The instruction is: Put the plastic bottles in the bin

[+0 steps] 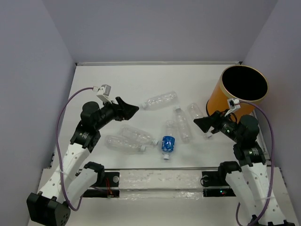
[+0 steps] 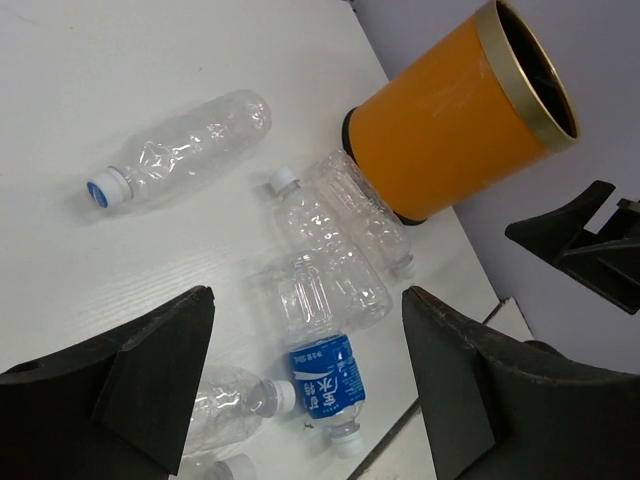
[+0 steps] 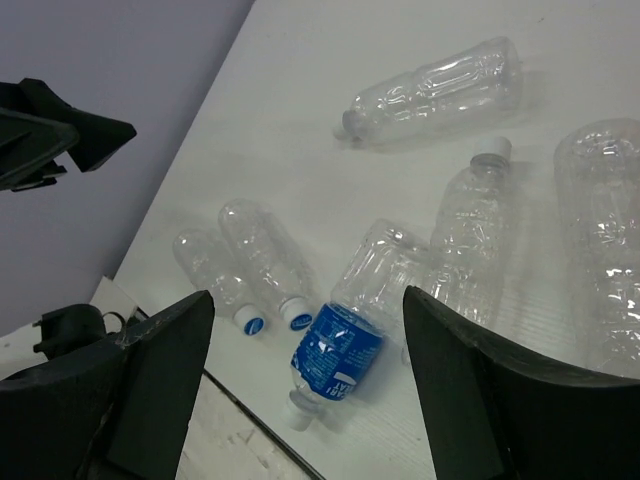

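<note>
Blue-label bottle (image 2: 322,378): white Chinese characters; too small to read

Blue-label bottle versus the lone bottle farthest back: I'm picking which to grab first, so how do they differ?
The blue-label bottle wears a blue wrapper; the lone bottle is bare. The blue-label bottle lies cap toward the near edge, the lone bottle crosswise, cap leftward. The blue-label bottle crowds against neighbours; the lone bottle lies apart. Both are clear, capped, on their sides on the table, outside the bin.
</note>
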### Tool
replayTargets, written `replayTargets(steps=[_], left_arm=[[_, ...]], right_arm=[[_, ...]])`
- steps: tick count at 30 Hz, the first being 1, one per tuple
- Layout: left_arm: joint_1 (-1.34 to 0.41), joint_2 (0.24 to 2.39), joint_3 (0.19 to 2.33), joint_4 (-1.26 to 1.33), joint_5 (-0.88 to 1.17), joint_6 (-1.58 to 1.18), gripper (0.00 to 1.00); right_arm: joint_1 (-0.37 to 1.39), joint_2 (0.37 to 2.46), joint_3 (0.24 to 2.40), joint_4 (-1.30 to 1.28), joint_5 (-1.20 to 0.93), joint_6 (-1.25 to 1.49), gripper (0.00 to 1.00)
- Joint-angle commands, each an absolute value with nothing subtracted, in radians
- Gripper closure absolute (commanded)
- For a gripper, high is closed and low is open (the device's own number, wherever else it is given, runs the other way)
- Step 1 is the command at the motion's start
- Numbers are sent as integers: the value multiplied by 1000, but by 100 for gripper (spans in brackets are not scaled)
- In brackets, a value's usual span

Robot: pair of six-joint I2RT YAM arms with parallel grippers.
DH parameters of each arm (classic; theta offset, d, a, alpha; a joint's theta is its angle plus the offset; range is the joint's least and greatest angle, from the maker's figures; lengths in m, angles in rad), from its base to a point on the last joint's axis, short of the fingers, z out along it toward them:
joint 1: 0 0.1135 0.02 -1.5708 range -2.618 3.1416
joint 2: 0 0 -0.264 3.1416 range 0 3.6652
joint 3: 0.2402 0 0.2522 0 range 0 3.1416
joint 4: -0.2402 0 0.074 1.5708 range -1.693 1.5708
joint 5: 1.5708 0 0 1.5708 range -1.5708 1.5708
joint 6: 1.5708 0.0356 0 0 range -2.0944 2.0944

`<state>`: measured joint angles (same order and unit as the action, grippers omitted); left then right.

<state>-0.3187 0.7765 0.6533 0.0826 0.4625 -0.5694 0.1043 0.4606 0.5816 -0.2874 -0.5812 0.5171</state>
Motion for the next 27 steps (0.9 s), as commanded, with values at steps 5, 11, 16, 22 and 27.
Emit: replayTargets(steps=[5, 11, 16, 22, 27], left_arm=[[-322, 704, 778, -292, 263, -688, 14], [-321, 568, 810, -678, 66, -915, 14], [-322, 541, 841, -915, -67, -1014, 13], [-322, 655, 847, -1057, -78, -996, 9], [-321, 732, 839, -1031, -110, -1018, 4]], right_arm=[[100, 549, 594, -267, -634, 479, 16], [100, 604, 594, -204, -591, 495, 15], [100, 641, 635, -203, -568, 479, 13], [100, 632, 585, -176, -561, 477, 12], [110, 603, 552, -173, -571, 479, 11]])
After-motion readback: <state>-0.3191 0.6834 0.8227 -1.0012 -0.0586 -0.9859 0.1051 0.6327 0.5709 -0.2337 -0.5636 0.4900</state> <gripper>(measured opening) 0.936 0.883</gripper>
